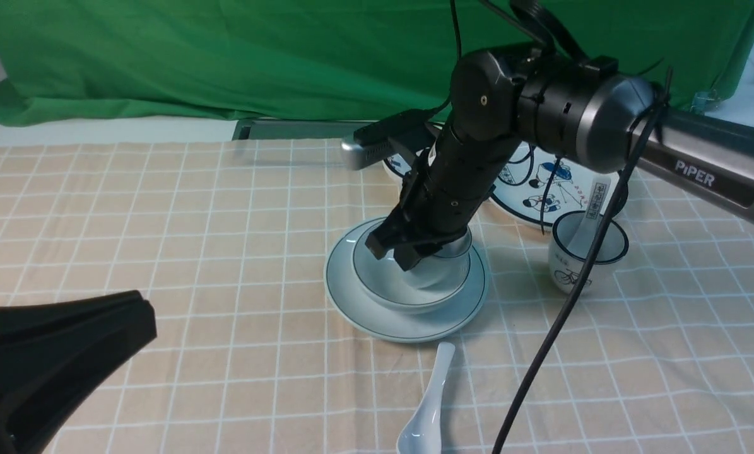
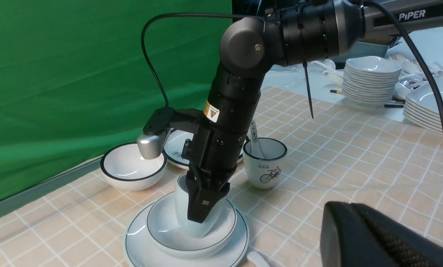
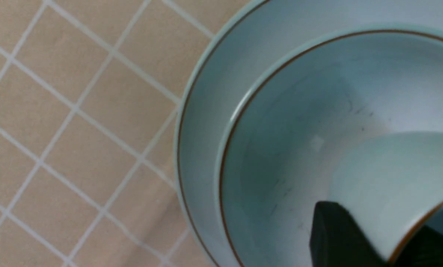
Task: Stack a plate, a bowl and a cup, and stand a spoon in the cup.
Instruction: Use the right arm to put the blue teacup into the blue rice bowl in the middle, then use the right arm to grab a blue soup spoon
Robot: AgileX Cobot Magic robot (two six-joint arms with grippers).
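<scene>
Left end effector (image 2: 343, 209) closed; right (image 1: 392, 253) at the cup (image 2: 186, 218), grip unclear. Settle your tilted cup upright in the bowl (image 1: 377, 277) before withdrawing straight.

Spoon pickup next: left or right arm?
Probably left: its gripper looks free, while the right gripper is at the cup in the bowl.

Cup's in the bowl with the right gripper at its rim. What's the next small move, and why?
I'd likely lift the right gripper clear: the cup sits in the bowl, one finger inside it, and the spoon still needs room to enter.
</scene>
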